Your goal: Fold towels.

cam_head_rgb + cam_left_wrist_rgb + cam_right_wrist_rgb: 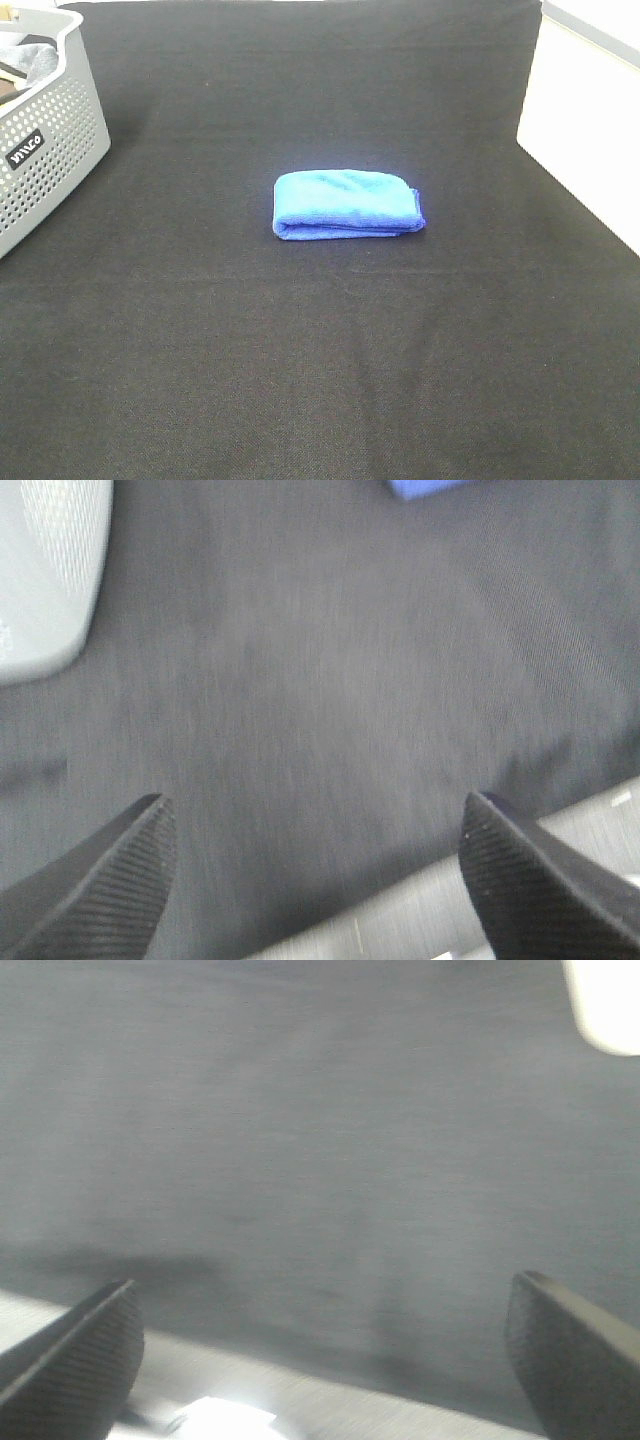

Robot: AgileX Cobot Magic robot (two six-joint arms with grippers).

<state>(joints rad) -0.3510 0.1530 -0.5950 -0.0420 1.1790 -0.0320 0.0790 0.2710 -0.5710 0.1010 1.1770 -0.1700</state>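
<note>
One bright blue towel [345, 204] lies folded into a small thick rectangle in the middle of the black cloth-covered table [320, 350]. Neither arm shows in the exterior high view. In the left wrist view a corner of the towel [430, 488] peeks in far beyond the left gripper [318, 825], whose ribbed black fingers [110, 880] stand wide apart with only table cloth between them. The right gripper [325, 1315] is open too, over bare black cloth near the table's edge, with nothing held; the towel is out of that view.
A grey perforated plastic basket [45, 140] stands at the back left corner with cloth inside; its wall [45, 570] also shows in the left wrist view. A white surface [590, 130] borders the table on the right.
</note>
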